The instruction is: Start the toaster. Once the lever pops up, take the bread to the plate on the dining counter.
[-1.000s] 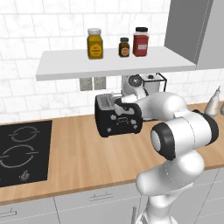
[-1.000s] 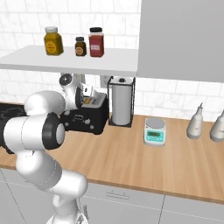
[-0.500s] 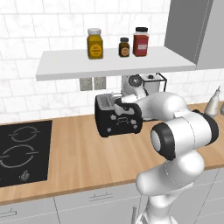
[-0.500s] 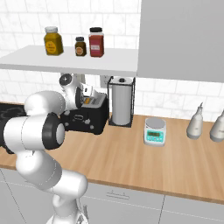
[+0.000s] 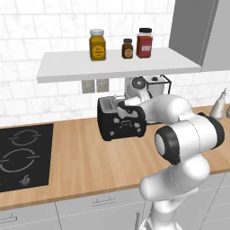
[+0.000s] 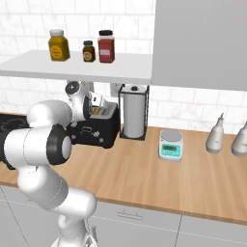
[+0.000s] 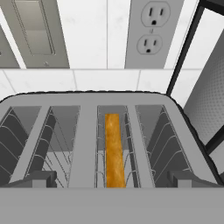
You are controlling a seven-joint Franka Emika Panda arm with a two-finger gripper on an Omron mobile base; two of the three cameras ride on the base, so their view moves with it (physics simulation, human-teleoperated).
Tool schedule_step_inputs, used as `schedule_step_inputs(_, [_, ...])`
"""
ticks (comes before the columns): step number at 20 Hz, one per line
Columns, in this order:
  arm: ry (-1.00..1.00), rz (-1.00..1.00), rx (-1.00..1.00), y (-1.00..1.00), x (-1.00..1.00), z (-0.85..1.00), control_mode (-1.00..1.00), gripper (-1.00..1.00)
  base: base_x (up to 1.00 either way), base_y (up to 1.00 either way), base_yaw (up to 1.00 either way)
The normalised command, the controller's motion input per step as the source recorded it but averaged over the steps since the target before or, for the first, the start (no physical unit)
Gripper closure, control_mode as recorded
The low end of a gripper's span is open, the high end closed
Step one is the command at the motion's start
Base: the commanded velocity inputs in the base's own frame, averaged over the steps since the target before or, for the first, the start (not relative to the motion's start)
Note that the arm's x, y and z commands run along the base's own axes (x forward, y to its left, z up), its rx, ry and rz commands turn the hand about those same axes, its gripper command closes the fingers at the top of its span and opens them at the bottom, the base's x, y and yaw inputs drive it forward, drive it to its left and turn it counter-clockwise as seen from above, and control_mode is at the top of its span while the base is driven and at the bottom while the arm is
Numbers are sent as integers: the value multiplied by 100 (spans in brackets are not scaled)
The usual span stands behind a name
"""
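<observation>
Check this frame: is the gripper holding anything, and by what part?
Nothing is held. The gripper is open above the toaster, and the bread sits ungripped in one of its slots.

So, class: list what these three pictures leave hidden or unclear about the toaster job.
- Bread: hand view, only the crust edge shows; the slot hides the rest.
- Toaster controls: right base view, too small to read.
- Gripper fingertips: hand view, cut off at the bottom.

Glossy black toaster [image 5: 122, 124], wooden worktop [image 5: 85, 161]
</observation>
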Motion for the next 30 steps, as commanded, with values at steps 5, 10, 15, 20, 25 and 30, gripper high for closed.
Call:
schedule_step_inputs(5, [0,0,0,0,0,0,-100,-100,0,0,0])
schedule_step_inputs(10, [0,0,0,0,0,0,-100,-100,0,0,0])
schedule_step_inputs(15, [0,0,0,0,0,0,-100,-100,0,0,0])
schedule_step_inputs(20, [0,0,0,0,0,0,-100,-100,0,0,0])
schedule_step_inputs(25, [0,0,0,0,0,0,-100,-100,0,0,0])
schedule_step_inputs(30, [0,0,0,0,0,0,-100,-100,0,0,0])
